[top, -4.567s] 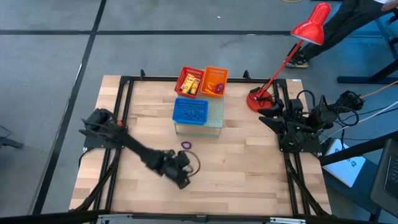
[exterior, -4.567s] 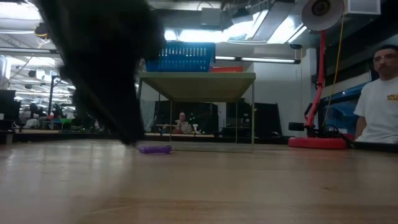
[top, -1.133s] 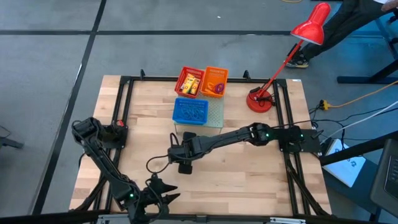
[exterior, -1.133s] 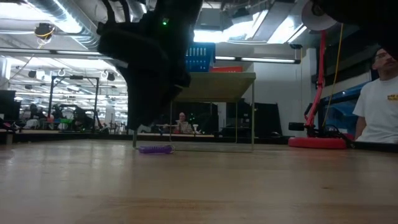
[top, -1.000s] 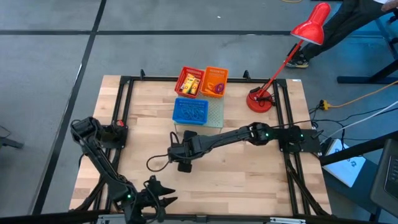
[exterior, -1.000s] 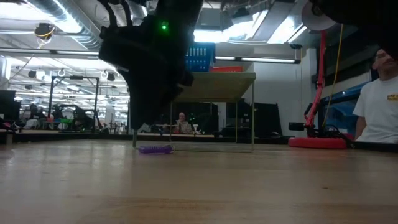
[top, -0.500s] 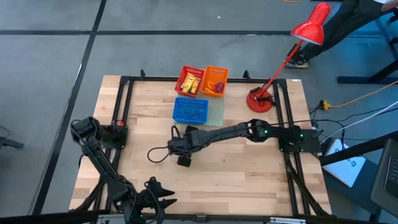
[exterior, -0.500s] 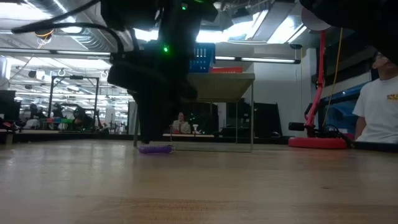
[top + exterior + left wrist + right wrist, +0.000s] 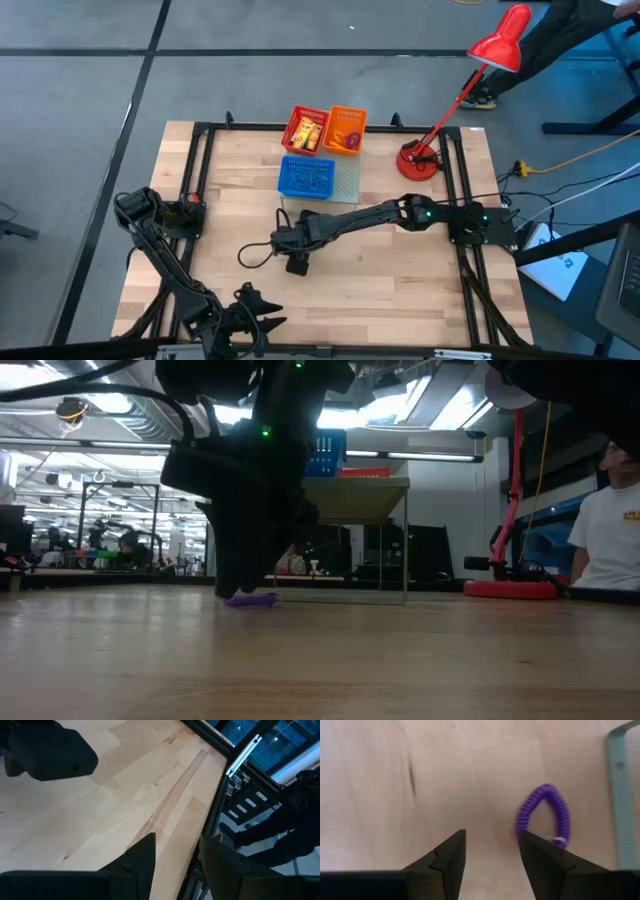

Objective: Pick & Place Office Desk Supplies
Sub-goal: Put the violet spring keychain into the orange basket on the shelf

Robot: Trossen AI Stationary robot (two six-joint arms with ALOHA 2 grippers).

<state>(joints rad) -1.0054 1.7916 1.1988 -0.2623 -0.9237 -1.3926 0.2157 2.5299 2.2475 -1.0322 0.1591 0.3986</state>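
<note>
Now that the right claw [image 9: 490, 851] has dropped, spread, beside the small purple coiled loop [image 9: 543, 814] at counter centre, pickup looks imminent

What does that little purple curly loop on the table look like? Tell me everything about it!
The purple loop is a thin coil, ridged like a tiny spring and bent into a teardrop shape, with a small clear bit at one end. It looks like stretchy plastic. It lies flat on the pale wooden table, just in front of the little stand that holds the blue basket. Nothing holds it: the right gripper hangs over it, open, with the loop just beyond one fingertip.
</note>
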